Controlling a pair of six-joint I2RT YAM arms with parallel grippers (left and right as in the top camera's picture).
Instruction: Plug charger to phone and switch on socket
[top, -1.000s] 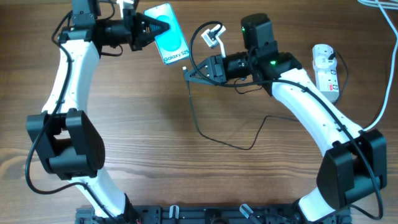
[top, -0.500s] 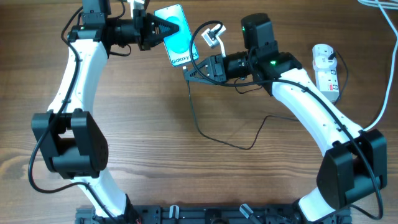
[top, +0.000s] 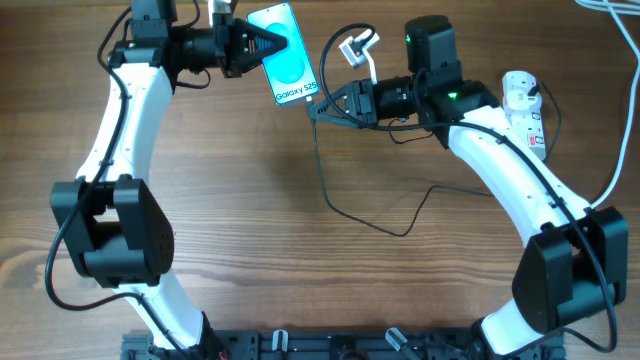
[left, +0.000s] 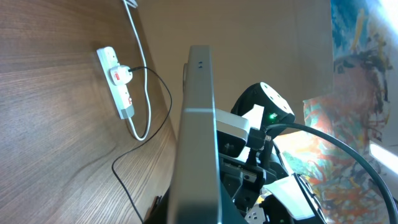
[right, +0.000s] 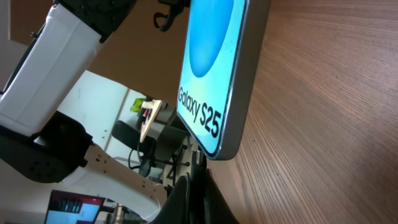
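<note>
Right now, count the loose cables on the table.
2: the black charger cable loops from the right claw across the table; a white cable runs along the right edge. Others may be hidden.

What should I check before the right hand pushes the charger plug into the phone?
1. Phone gripped by the left hand: ok.
2. Charger plug held in the right hand: ok.
3. Plug lined up with the port: cannot tell; the tip sits just under the phone's lower edge, but the port is not visible.
4. Cable has slack: ok, it lies loose on the table.
5. Socket switched on: cannot tell, the switches are too small to read.
</note>
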